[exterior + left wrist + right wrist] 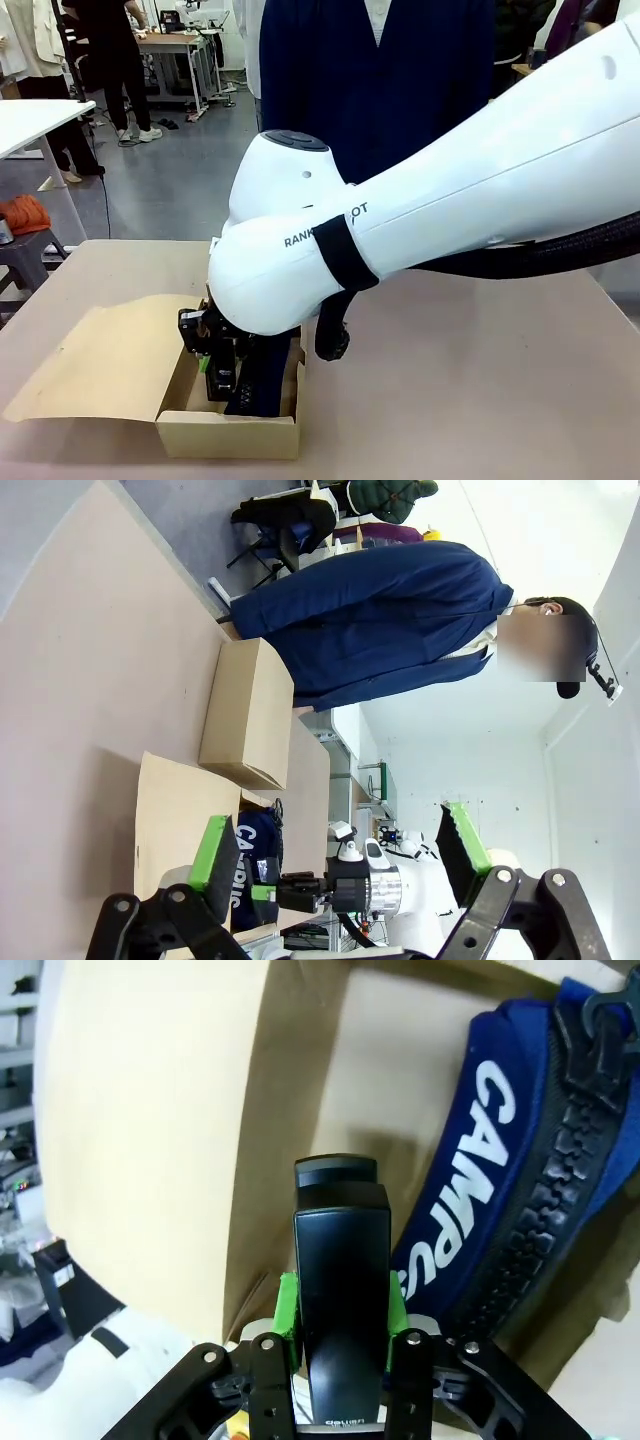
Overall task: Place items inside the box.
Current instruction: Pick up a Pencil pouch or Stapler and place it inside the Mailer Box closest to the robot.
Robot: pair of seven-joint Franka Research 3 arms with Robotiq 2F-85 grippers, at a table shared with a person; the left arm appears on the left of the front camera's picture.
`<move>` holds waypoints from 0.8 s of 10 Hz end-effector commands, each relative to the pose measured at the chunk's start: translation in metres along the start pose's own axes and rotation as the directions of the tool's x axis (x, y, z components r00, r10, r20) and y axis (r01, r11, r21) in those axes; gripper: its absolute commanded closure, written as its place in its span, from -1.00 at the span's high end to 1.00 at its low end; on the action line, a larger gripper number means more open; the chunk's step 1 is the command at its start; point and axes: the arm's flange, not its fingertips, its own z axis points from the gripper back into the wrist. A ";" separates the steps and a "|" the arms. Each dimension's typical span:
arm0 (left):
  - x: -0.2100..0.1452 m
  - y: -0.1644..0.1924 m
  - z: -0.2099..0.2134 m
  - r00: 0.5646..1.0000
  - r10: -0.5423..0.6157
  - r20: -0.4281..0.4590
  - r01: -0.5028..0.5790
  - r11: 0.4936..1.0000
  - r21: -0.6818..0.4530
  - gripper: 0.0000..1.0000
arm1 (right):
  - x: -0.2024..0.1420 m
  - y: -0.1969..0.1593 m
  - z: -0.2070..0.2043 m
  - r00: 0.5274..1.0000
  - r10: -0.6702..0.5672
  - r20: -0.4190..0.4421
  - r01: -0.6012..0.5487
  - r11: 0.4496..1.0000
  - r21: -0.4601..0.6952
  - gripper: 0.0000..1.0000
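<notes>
The right tool [340, 1305] is clamping a black stapler [340, 1250] between its green pads [288, 1310], jaws closed partway onto the stapler's sides. It is holding the stapler down inside the open cardboard box [228, 437]. Just beside the stapler, a navy pencil case [480, 1190] with white "CAMPUS" lettering is lying in the same box against its wall. The box's flap [110, 360] is lying open, spreading out to the robot's left. The left tool [335, 825] is hanging above the scene with its pads spread wide and gripping nothing.

The box is sitting on a pale tan bench [480, 380]. In the left wrist view a second, closed cardboard box [250, 715] is resting on the bench nearer the person [375, 80], who is standing at the far side in a dark blue jacket. Beyond the bench, a grey floor [170, 190] is running back past a white table [35, 120] towards a work table farther off.

In the front view the right arm's white casing is covering much of the box, so the stapler is hard to make out there. In the right wrist view the stapler's near end is running off the bottom edge, and the pencil case's far end is cut off at the frame edge.
</notes>
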 end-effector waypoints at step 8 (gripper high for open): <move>0.000 -0.001 0.000 1.000 -0.014 0.006 0.014 1.000 -0.024 1.00 | -0.013 -0.006 0.004 0.996 -0.048 0.079 0.049 0.999 -0.015 1.00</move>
